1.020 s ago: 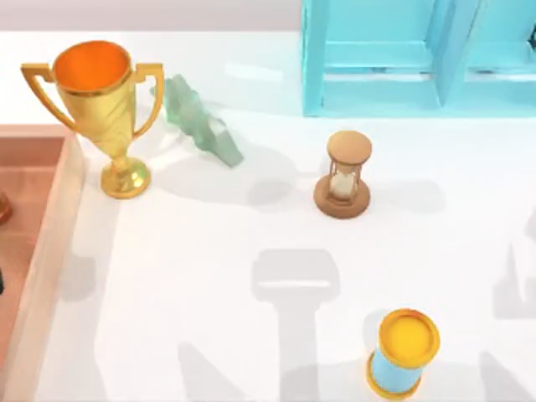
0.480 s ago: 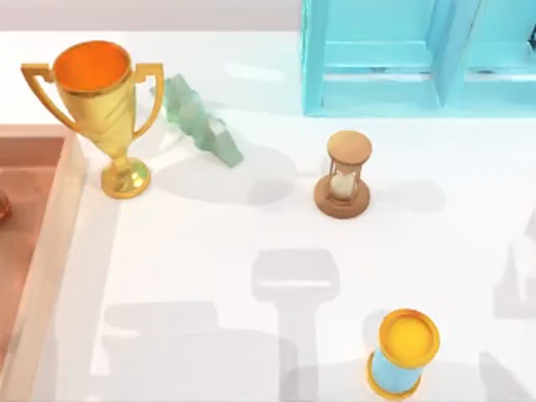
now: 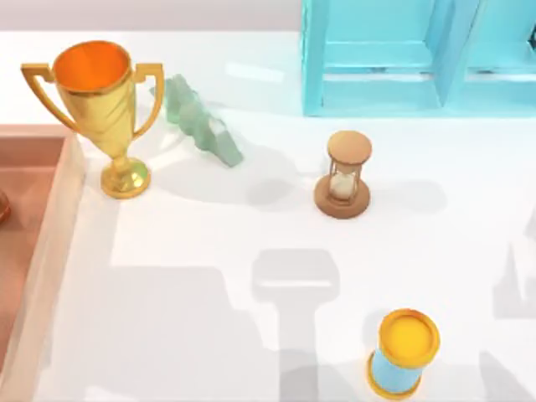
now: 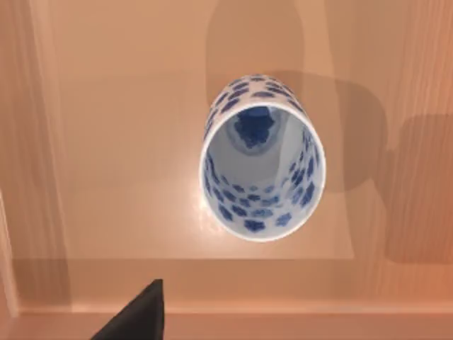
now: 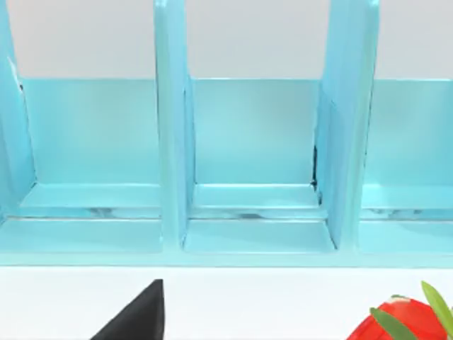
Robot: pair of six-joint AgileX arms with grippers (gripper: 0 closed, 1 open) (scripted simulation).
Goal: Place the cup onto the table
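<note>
The cup (image 4: 262, 159) is a pale tumbler with dark blue speckles. In the left wrist view I look down into its open mouth as it stands upright on the floor of the brown tray (image 4: 106, 142). A dark piece of my left gripper (image 4: 138, 319) shows at the picture's edge, apart from the cup and above the tray's rim. The white table (image 3: 209, 243) lies to the right of the tray (image 3: 59, 218) in the top view. A dark piece of my right gripper (image 5: 138, 319) faces the teal shelf (image 5: 255, 163).
On the table stand a gold trophy (image 3: 100, 109), a green figure (image 3: 201, 121), an hourglass (image 3: 345, 174) and a light-blue cylinder with a yellow top (image 3: 402, 352). The teal shelf (image 3: 402, 59) fills the back right. A red fruit (image 5: 400, 322) lies near my right gripper.
A broad shadow has spread over the table's lower left, reaching farther in than before. A small dark bit at the tray's left edge is gone. The objects on the table have not moved.
</note>
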